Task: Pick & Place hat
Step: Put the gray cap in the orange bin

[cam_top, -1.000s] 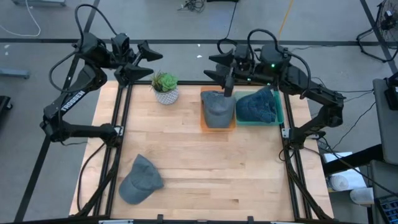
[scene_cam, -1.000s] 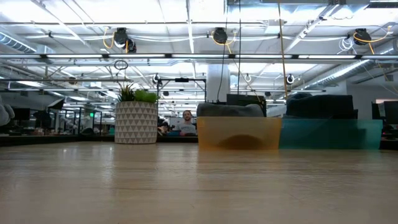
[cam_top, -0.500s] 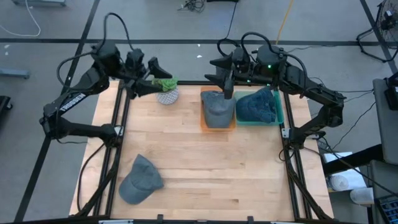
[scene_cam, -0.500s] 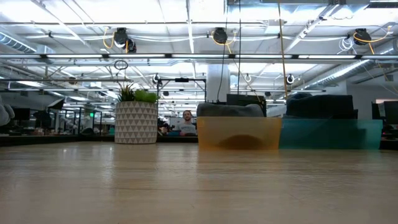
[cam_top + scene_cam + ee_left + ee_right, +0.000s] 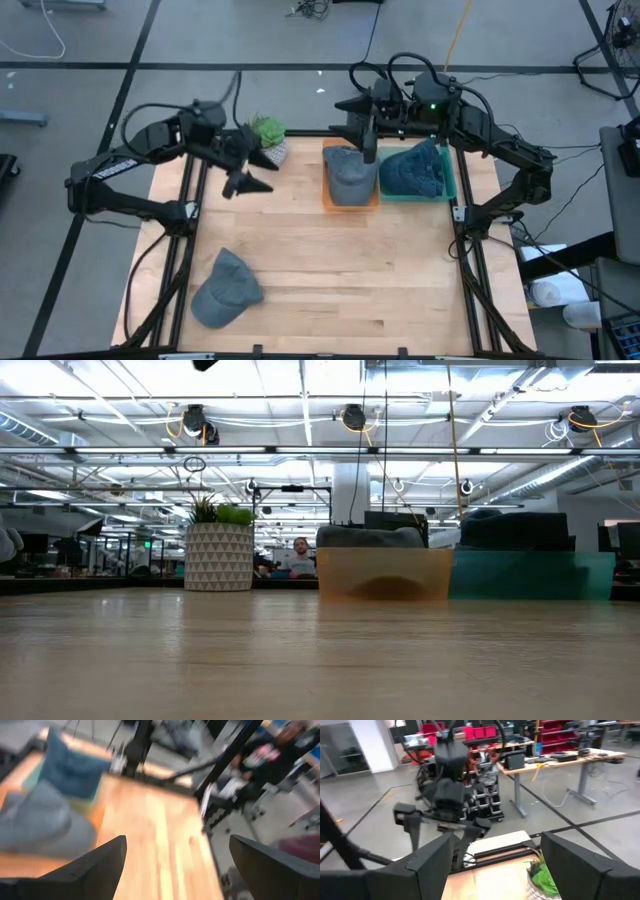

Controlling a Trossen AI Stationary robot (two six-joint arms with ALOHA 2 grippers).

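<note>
Your left gripper [image 5: 243,170] has swung in from the tabletop's far-left corner past the potted plant [image 5: 266,139], jaws wide and empty, so the reach looks begun. The grey cap [image 5: 227,289] lies near the near-left corner, well short of it. Your right gripper [image 5: 355,118] hovers spread and empty above the orange bin [image 5: 349,205] at the far edge.

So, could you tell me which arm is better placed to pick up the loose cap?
Left, probably. Its tool is open on the grey cap's side; the right tool hangs over the bins.
</note>
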